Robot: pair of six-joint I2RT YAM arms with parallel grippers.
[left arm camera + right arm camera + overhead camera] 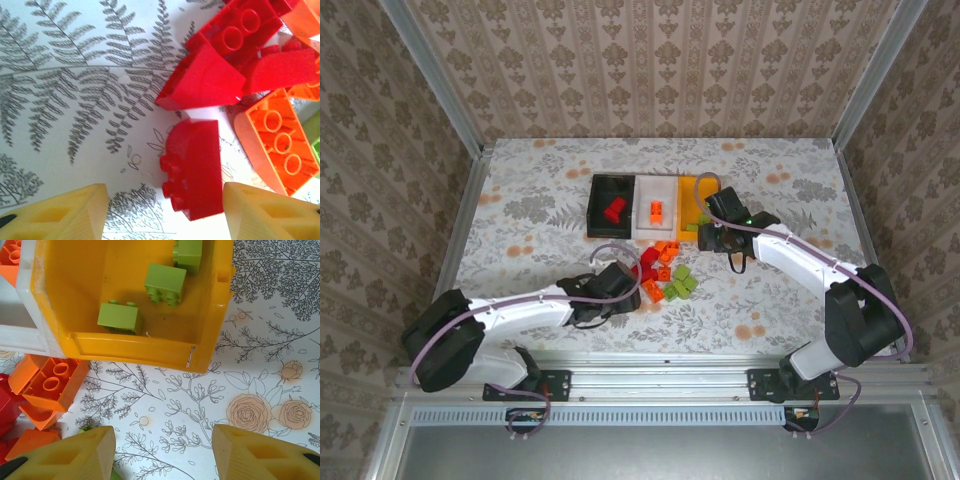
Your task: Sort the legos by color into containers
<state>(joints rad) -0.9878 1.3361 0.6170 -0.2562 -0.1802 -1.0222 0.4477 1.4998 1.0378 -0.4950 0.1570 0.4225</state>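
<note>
Left gripper point(164, 207) brackets red lego point(195, 167) — wrist view.

- Left arm point(520, 312), lower left of the frame: white links, black joints, lilac cable point(610, 246) looped alongside
- Right arm point(800, 262), lower right: same white and black, small green light point(748, 213)
- Fingers point(55, 215): pale yellow wedges with recessed pockets

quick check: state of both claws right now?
Left claw: open, straddling a red brick, not clamped on it.
Right claw: open, empty, just outside the orange-yellow bin.
</note>
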